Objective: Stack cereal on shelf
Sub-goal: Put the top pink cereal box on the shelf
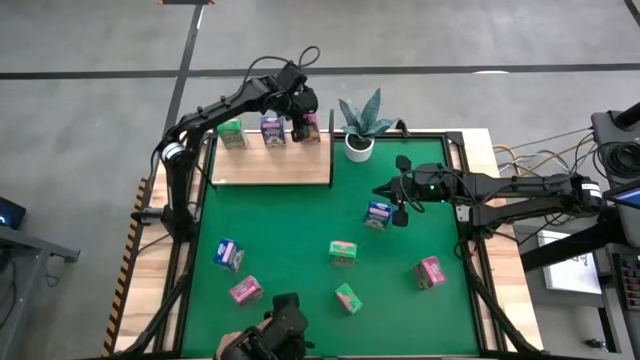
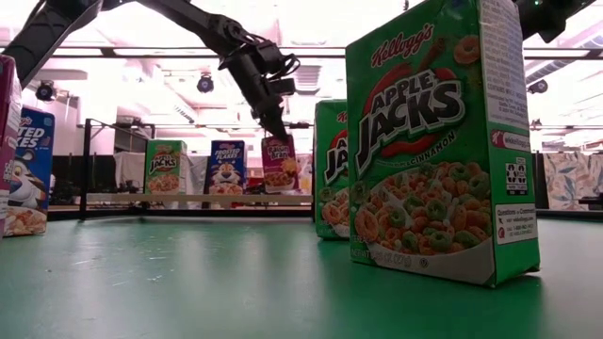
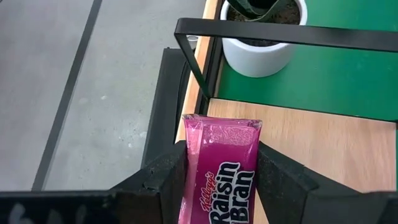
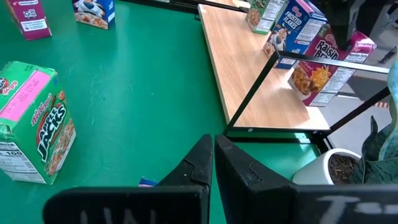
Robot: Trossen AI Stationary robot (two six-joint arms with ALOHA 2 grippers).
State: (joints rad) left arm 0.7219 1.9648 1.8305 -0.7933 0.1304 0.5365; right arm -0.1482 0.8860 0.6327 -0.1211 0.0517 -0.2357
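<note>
On the green table (image 1: 300, 230) the shelf (image 1: 270, 165) holds three cartons, the pink one (image 3: 219, 168) pinched between the left gripper's (image 1: 303, 125) fingers, while six lie loose, the blue one (image 1: 378, 214) just beside the right gripper (image 1: 400, 203), pressed together empty.

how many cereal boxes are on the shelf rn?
3, in a row along the far edge of the shelf: green box, blue box, and pink box, which the left gripper grips. Six more sit on the green table.
</note>
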